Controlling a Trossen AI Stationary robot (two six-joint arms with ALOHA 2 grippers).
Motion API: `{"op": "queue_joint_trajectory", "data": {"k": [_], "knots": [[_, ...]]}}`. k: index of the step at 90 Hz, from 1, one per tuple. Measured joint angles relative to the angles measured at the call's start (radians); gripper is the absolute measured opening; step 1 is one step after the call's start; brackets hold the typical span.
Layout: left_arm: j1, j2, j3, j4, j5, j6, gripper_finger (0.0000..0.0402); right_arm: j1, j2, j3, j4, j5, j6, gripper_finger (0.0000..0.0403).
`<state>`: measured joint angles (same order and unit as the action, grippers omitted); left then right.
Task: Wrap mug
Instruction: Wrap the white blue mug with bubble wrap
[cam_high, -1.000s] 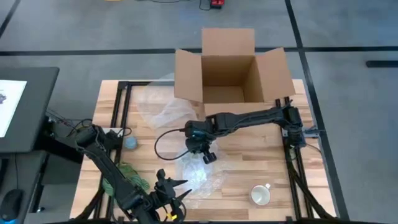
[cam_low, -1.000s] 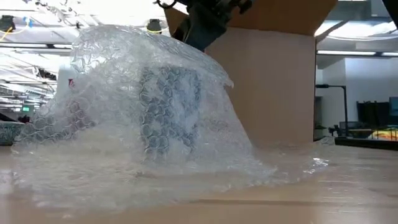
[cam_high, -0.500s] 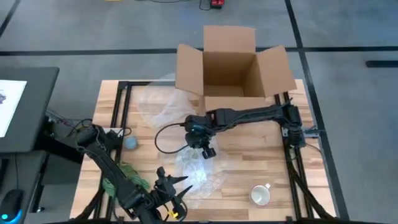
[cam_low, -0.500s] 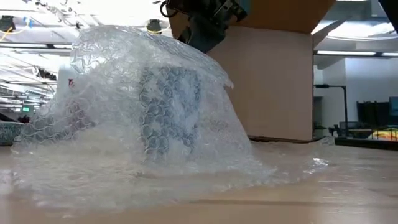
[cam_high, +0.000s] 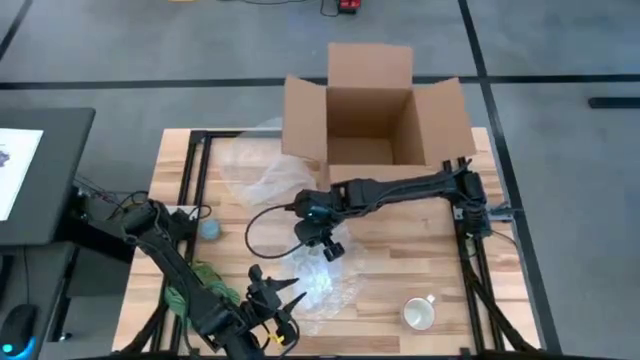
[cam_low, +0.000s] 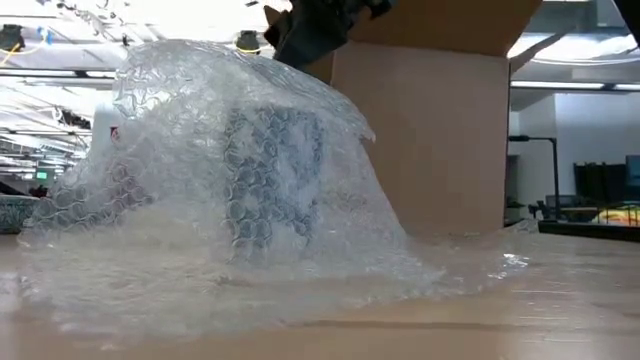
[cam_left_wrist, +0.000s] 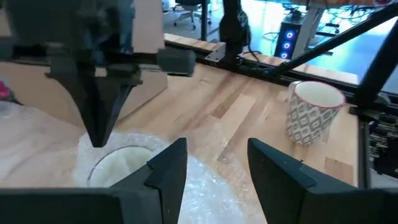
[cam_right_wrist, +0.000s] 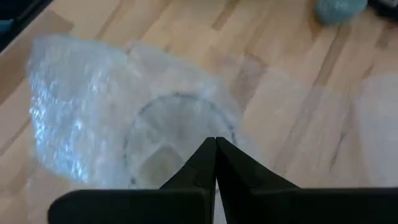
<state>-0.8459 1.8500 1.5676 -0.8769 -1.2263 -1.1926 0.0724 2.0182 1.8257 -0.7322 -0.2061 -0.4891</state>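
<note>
Right gripper (cam_right_wrist: 214, 144), fingers pressed together, is hovering over the bubble-wrapped mug (cam_right_wrist: 177, 134); left gripper (cam_left_wrist: 214, 163) is waiting spread apart nearby; cardboard box (cam_high: 372, 125) is sitting open, showing nothing inside.

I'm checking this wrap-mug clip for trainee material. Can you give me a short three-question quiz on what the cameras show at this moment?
1. True or false: the right gripper is shut above the bubble wrap.
2. Where is the bare mug? A) in the cardboard box B) on the table C) in the left gripper
3. Fill in: the left gripper's fingers are ____.

Key: 1 true; 2 B; 3 open.
</note>
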Motion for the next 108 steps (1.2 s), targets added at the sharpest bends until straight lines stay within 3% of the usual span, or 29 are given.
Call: {"op": "queue_joint_trajectory", "data": {"k": [17, 45, 108], "knots": [[0.0, 0.0, 0.0, -0.106, 0.003, -0.107, 0.0148, 0.0, 0.0, -0.013, -0.002, -0.045, -0.068, 0.0], [0.001, 0.0, 0.0, -0.155, 0.013, -0.16, 0.0148, -0.003, 0.0, -0.014, -0.019, -0.068, -0.099, 0.0], [0.024, 0.0, 0.0, -0.152, 0.018, -0.121, 0.0148, 0.052, 0.0, -0.015, -0.062, -0.068, -0.088, 0.0]]}}
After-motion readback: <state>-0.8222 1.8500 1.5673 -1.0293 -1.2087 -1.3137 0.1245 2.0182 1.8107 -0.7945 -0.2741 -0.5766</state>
